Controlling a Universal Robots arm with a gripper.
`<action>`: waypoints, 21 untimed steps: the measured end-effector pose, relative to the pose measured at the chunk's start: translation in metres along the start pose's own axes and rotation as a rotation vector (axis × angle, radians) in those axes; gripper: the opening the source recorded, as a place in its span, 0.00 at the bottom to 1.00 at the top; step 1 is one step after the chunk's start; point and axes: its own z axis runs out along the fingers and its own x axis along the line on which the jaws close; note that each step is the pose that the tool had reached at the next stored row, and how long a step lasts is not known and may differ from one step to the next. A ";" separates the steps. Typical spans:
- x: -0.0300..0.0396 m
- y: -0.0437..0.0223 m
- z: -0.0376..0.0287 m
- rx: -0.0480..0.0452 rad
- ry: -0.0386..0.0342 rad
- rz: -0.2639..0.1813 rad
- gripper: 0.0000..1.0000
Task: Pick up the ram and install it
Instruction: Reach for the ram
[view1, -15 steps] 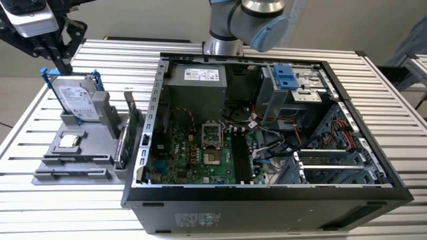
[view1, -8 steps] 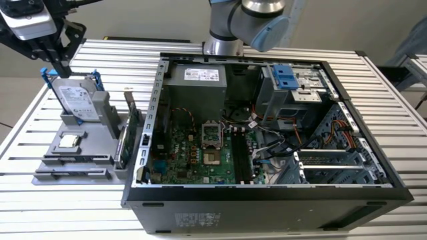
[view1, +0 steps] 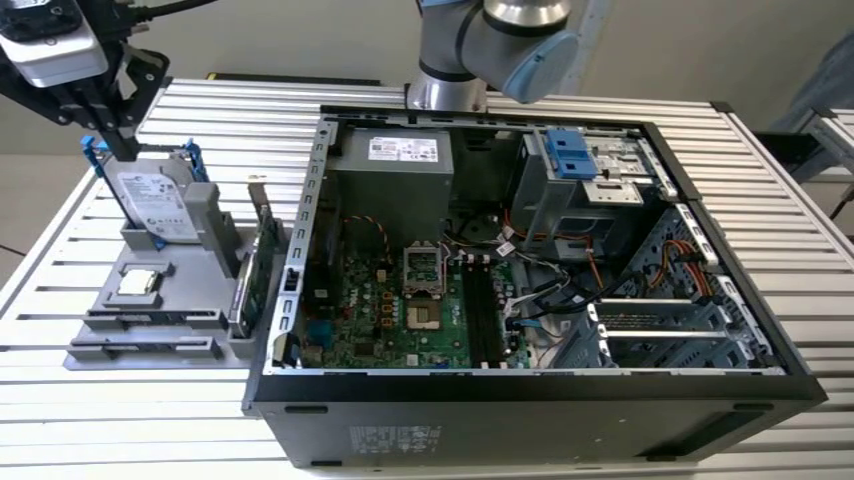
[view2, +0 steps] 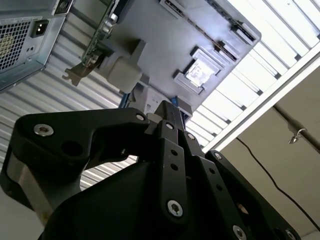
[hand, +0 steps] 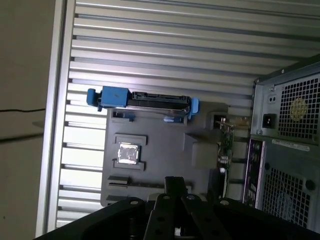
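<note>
You've got the slatted table (view1: 254, 120) under everything, and the open computer case (view1: 534, 410) takes up most of it. Beside the case, toward the table edge on the exterior view's left, sits the grey holder (view1: 194, 295). The hard drive (view1: 150, 205) in its blue frame stands at one end of the holder, and the green expansion card (view1: 254, 270) runs along the holder's edge next to the case.

The ram (hand: 132, 183), as far as I can make out, is the thin dark strip set on edge in the slot at the holder's opposite end from the drive, untouched. Your gripper (view1: 120, 150) hangs high over the middle of the holder, well apart from the ram. Its fingers look pressed together with nothing between them.

Handling, by my reckoning: the stick is light, stiff, thin and fragile, with chips and contacts that dislike pressure. Pinch the two flat faces near the middle of the upper edge, clear of the contact edge.

Writing: there are white labels on the drive and the power supply (view1: 400, 170) and a sticker on the case front, none of it legible.
</note>
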 end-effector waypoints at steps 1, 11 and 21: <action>0.0001 -0.0009 0.0000 0.0000 0.0000 0.000 0.00; 0.0010 -0.0121 -0.0001 -0.0001 0.0006 0.000 0.00; 0.0018 -0.0225 -0.0005 -0.0001 0.0014 0.000 0.00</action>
